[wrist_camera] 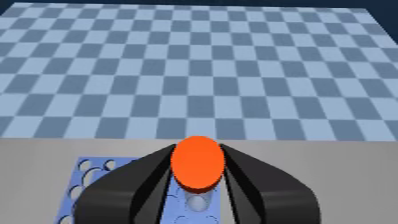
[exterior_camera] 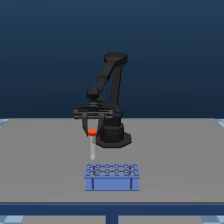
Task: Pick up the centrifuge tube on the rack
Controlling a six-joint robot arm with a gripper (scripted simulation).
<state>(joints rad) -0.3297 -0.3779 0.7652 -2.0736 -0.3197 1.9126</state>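
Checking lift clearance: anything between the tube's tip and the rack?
No. In the exterior view the tube, held in the gripper, hangs above the rack; the gap is bare.

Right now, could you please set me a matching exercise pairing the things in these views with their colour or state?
Things:
1. centrifuge tube
2. rack
3. end effector
4. table

Descriptions:
A. grey and flat
B. light blue, holes on top
C. black, closed around a cap
D. whitish, orange-red cap, lifted above the rack

Pairs: 1-D, 2-B, 3-C, 4-A
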